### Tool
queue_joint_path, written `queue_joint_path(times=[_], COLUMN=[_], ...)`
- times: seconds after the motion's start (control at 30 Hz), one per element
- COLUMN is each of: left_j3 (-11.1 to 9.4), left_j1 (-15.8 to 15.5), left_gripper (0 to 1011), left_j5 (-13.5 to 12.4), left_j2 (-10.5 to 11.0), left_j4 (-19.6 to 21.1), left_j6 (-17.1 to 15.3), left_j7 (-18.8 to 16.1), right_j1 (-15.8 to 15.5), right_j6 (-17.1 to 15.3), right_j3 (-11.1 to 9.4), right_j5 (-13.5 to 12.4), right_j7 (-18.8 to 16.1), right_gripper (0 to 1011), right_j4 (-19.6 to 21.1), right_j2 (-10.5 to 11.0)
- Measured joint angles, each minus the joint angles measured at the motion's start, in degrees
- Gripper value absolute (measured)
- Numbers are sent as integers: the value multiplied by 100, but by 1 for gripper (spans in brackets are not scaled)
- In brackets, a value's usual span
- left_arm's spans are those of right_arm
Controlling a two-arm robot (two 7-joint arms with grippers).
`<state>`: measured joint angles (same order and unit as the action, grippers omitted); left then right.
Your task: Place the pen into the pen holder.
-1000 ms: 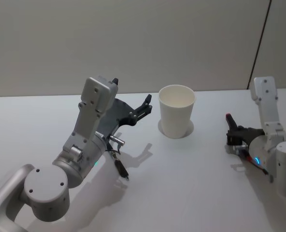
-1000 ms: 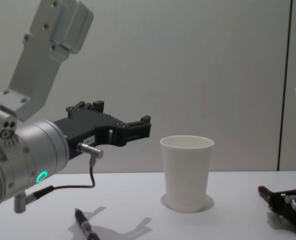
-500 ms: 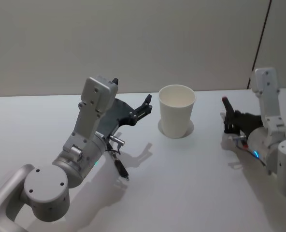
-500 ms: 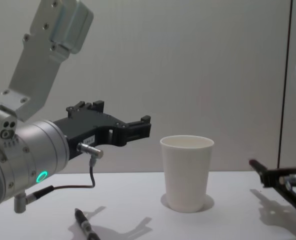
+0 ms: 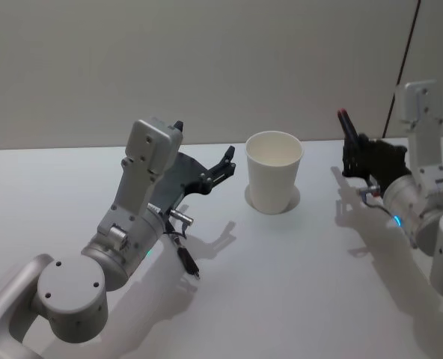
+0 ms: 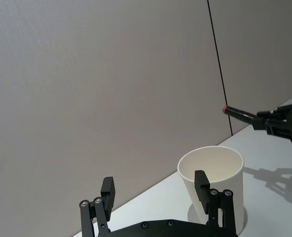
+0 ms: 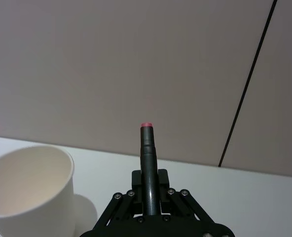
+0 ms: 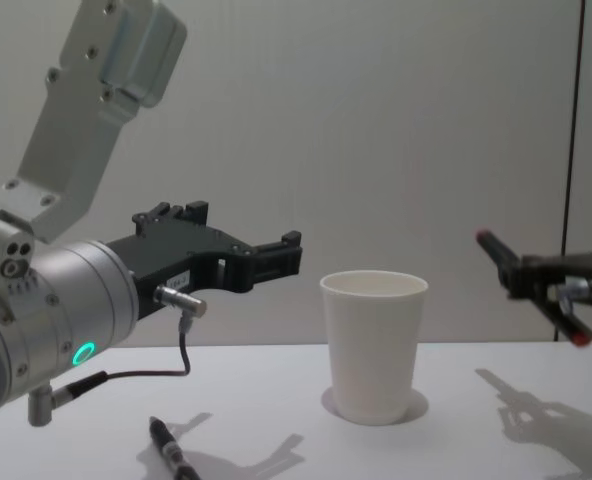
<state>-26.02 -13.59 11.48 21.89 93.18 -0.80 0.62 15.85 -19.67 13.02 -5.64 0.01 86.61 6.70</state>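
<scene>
While the white paper cup (image 5: 274, 176) stands upright on the white table (image 5: 296, 299), the right gripper (image 7: 149, 180) hangs in the air to its right, well clear of the tabletop, its fingers pinched tight on a dark pen (image 7: 147, 148). The pen sticks out past the fingertips with a red-tipped end uppermost. Seen from the chest view it is tilted: that end leans toward the cup and sits higher than the rolled rim, and the other end is lower, on the gripper's far side. Pen and cup are apart, the pen beside the cup and not over its mouth. On the cup's other side the left gripper (image 6: 154, 182) hovers above the table at about rim height, its two fingers spread wide and pointing toward the cup.
</scene>
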Motion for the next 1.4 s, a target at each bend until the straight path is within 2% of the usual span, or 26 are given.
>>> queue_joint_path(times=[0.4,0.73,0.93,1.2,1.4], left_j3=[0,0,0,0,0], left_j1=[0,0,0,0,0], left_gripper=[1003,1003,1002,1003,1003], left_j5=[0,0,0,0,0], left_j2=[0,0,0,0,0], left_j4=[0,0,0,0,0], left_j6=[0,0,0,0,0], left_j7=[0,0,0,0,0], right_j1=[110,332,586,844,973], right_j6=[1004,1936,2710,3392,3755], right_j3=[-9,40,115,218,281], right_j5=[27,86,214,437,606], right_j7=[-365,-726,-1019,-1277,-1379], right_gripper=[178,178,177,177,177], right_j4=[79,-131,-528,-1071,-1460], right_j2=[-18,-122,-256,-399,-476])
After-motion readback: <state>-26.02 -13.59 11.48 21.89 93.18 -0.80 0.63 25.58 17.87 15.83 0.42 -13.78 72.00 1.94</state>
